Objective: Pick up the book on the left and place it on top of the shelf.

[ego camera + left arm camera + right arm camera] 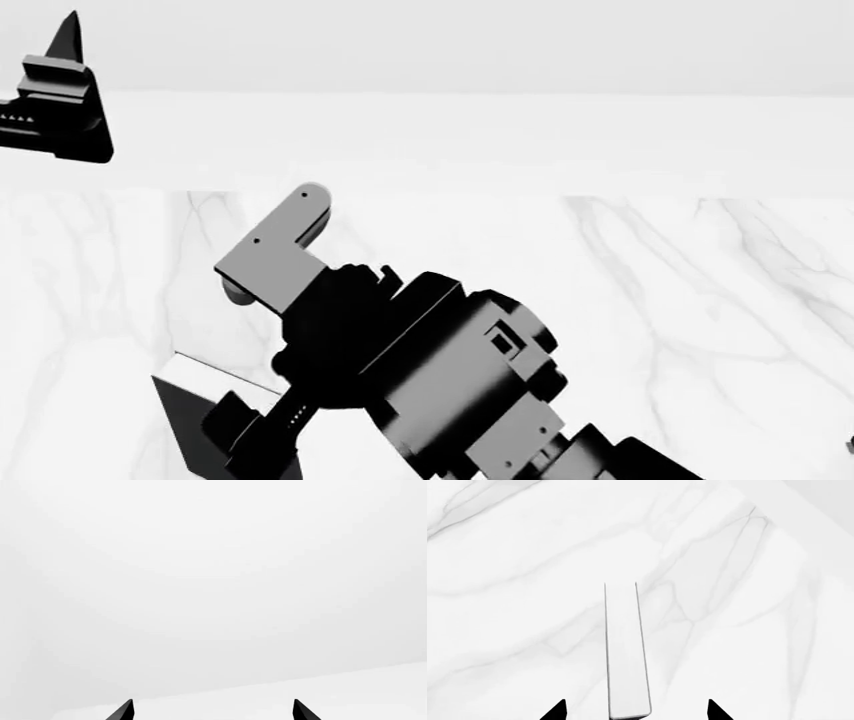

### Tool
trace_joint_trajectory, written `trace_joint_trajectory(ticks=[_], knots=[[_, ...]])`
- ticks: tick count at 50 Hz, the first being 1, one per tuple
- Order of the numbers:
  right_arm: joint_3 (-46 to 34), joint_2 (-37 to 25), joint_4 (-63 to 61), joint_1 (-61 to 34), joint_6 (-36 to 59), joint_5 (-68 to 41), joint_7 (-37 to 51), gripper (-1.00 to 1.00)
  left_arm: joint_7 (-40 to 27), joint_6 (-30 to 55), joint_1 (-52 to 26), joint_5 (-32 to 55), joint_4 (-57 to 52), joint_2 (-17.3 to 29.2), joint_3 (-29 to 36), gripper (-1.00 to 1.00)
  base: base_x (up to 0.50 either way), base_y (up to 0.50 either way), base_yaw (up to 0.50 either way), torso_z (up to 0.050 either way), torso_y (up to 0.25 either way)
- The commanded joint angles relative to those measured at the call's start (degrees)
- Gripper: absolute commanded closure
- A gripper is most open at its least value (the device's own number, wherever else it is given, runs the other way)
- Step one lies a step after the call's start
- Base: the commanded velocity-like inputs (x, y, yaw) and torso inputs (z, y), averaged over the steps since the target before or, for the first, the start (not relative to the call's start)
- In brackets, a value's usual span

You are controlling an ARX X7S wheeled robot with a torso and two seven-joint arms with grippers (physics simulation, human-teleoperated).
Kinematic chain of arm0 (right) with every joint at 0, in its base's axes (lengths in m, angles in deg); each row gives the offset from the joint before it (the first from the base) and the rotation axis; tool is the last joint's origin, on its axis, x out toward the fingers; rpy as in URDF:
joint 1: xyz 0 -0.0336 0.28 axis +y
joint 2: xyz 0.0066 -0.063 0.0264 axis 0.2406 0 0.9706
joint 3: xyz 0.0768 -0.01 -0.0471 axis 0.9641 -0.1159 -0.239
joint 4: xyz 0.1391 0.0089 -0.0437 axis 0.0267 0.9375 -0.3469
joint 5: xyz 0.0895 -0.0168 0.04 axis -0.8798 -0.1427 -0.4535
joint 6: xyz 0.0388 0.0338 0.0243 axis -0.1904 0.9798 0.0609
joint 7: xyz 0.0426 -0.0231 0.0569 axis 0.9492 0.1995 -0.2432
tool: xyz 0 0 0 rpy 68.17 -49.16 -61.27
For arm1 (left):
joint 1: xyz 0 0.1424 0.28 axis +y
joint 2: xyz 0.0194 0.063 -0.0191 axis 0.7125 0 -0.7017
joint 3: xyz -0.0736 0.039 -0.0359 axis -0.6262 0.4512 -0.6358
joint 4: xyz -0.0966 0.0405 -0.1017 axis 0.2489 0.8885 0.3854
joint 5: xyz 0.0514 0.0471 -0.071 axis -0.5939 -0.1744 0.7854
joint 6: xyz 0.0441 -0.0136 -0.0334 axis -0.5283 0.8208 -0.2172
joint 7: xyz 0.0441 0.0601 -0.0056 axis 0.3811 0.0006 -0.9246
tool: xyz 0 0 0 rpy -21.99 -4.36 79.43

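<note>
Right claw (636, 711) open, astride the book (627, 650); book edge-on, long axis running away from claw over counter (507, 580). Left claw (212, 711) open (empty, raised far-left).

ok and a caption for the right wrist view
Right gripper, fingertips apart, straddles the thin book seen edge-on over a marble surface.
</note>
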Motion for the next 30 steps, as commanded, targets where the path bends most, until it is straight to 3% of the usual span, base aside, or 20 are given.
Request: trace_joint_trajectory(ticks=[1, 30], knots=[[-2.2, 2.0, 4.9, 0.3, -3.1, 1.3, -0.6, -1.0, -0.2, 0.1, 0.3, 0.3, -0.2, 0.2, -0.2, -1.0, 0.0, 0.0, 0.0, 0.0, 0.0], [-7.5, 5.1, 15.4, -0.2, -8.8, 1.4, -2.5, -1.0, -0.6, -0.4, 0.8, 0.8, 0.0, 0.7, -0.6, -1.0, 0.0, 0.0, 0.0, 0.0, 0.0]])
